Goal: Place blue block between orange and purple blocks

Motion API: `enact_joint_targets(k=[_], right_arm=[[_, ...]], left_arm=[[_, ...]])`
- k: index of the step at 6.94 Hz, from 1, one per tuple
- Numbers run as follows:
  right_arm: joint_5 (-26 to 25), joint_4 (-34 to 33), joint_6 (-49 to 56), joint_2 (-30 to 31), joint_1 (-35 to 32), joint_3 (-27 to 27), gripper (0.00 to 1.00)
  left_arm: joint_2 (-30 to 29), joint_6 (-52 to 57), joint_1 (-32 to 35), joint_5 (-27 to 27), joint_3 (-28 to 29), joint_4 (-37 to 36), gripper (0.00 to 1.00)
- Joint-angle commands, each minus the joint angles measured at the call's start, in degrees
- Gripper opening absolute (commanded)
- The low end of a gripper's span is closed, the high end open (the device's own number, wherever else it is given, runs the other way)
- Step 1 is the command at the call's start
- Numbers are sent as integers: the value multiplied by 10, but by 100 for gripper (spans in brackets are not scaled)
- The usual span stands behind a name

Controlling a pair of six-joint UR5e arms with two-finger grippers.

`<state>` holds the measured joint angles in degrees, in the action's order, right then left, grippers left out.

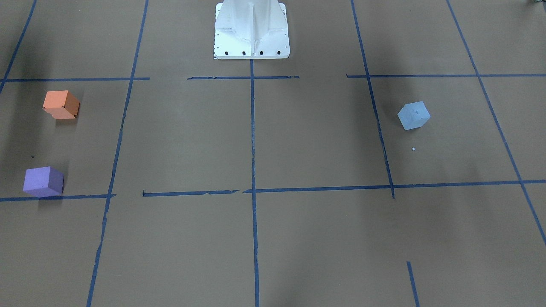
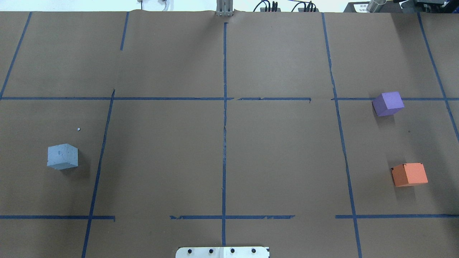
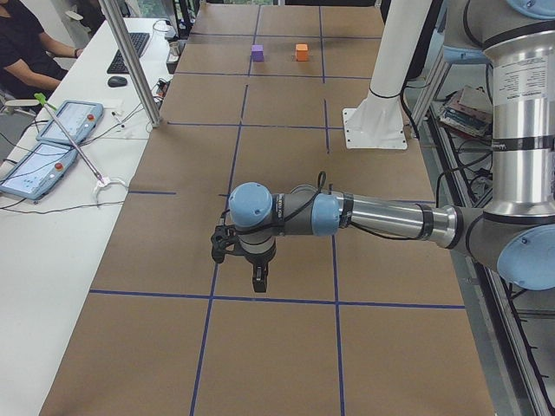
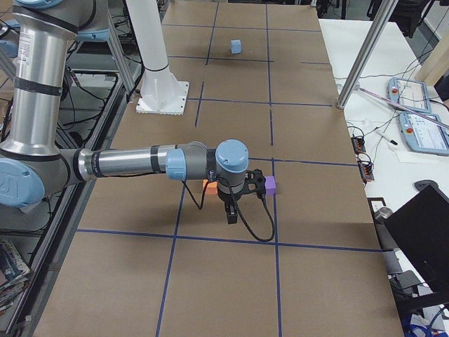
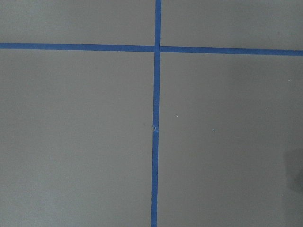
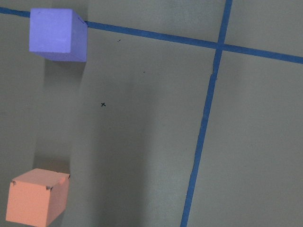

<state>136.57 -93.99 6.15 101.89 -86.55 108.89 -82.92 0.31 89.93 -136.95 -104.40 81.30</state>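
The pale blue block (image 2: 62,156) sits alone on the left half of the table; it also shows in the front view (image 1: 413,115) and far off in the right side view (image 4: 236,46). The orange block (image 2: 409,174) and the purple block (image 2: 388,104) sit apart on the right half, with bare paper between them, as the right wrist view shows (image 6: 35,196) (image 6: 57,34). My left gripper (image 3: 258,276) hangs above the table in the left side view only. My right gripper (image 4: 231,210) hangs near the orange and purple blocks in the right side view only. I cannot tell whether either is open or shut.
Brown paper with a blue tape grid (image 2: 224,143) covers the table. The white robot base (image 1: 251,32) stands at the near middle edge. Side tables with tablets (image 3: 48,143) and a metal post (image 3: 139,65) lie beyond the far edge.
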Motion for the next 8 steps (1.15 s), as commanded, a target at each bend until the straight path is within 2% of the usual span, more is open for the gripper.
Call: enact_joint_targets(k=[1,6,7,8], right_arm=[[-4,0,-1,1,0,-1,100],[-2,4,5,4,0,5,100],[1,3,4,6,1,4,100],[1,4,3,2,2,4,100]], left_arm=[[0,0,-4,-15,8,2,100],[8,-1,-4,-19,-6,3,100],[8,-4,-10,-37,-10,20,100],[7,-7,-65,-72,-11,59,100]])
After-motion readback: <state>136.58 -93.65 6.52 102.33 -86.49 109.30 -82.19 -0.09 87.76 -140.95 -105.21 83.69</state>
